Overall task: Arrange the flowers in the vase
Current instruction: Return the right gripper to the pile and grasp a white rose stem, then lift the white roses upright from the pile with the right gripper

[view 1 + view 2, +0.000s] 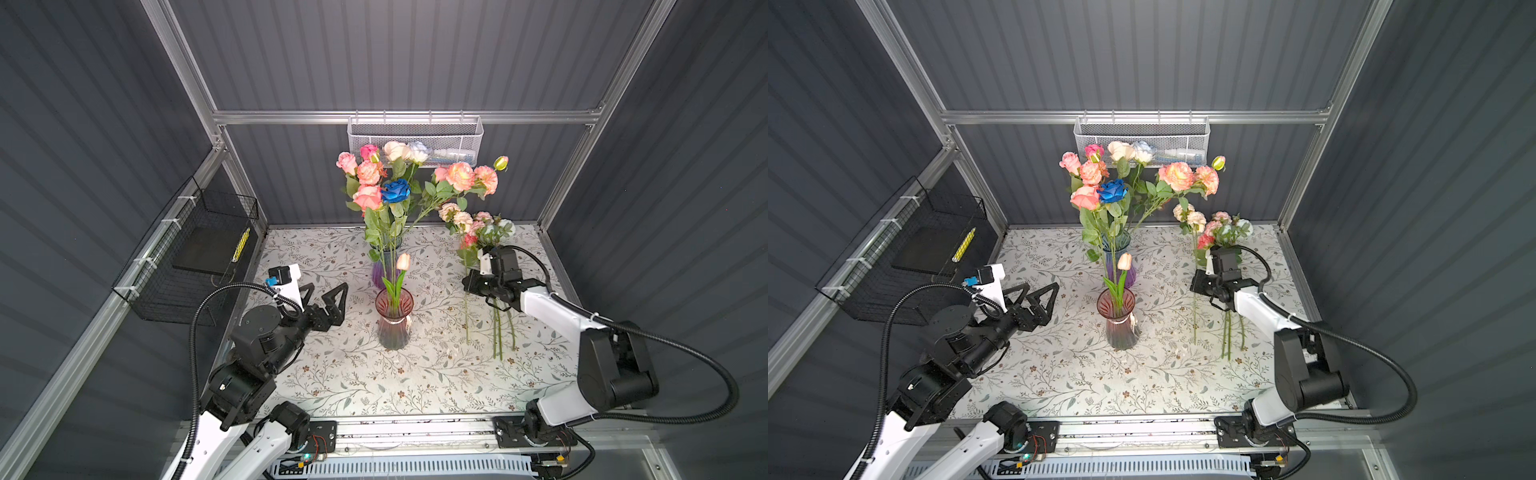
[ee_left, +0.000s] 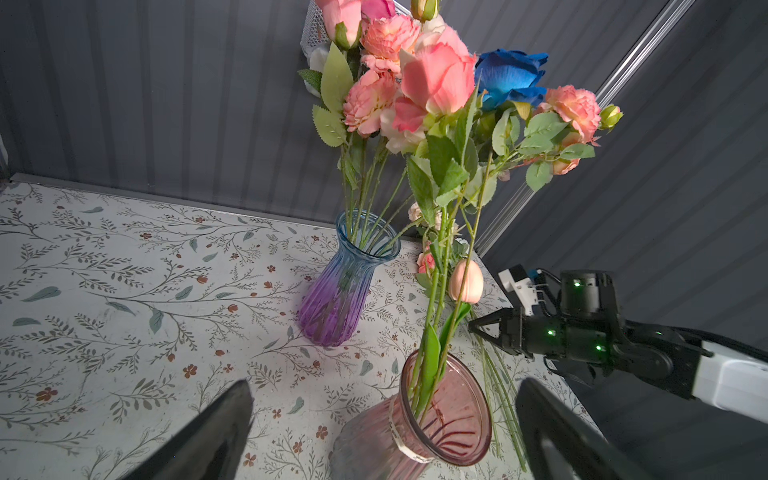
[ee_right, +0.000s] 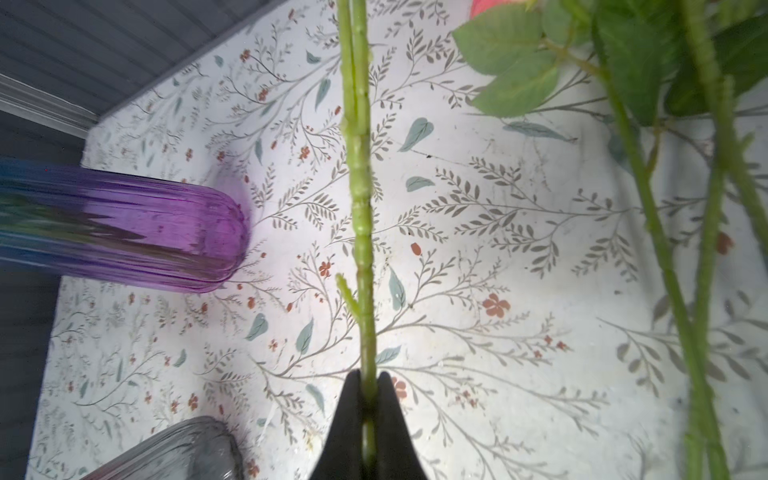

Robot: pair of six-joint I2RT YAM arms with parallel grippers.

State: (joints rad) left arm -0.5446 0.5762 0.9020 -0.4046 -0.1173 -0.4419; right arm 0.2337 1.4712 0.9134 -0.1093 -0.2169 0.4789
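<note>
A pink glass vase [image 1: 394,320] [image 1: 1121,320] [image 2: 440,419] stands mid-table and holds one peach tulip [image 1: 403,262] [image 2: 465,280]. Behind it a blue-purple vase [image 1: 380,274] [image 2: 340,299] [image 3: 124,228] holds several pink, peach, cream and deep blue flowers [image 1: 382,183] [image 1: 1100,187]. My right gripper [image 1: 467,286] [image 1: 1195,286] [image 2: 471,326] [image 3: 369,382] is shut on a green stem [image 3: 359,208] of a cream-bloomed flower [image 1: 455,216], among loose flowers [image 1: 484,230] lying at the right. My left gripper [image 1: 328,291] [image 1: 1041,291] [image 2: 385,384] stands open and empty, left of the pink vase.
A white mesh basket [image 1: 415,133] hangs on the back wall above the flowers. A black wire basket [image 1: 195,253] hangs on the left wall. Loose green stems [image 1: 498,332] lie under my right arm on the floral tablecloth [image 1: 332,374].
</note>
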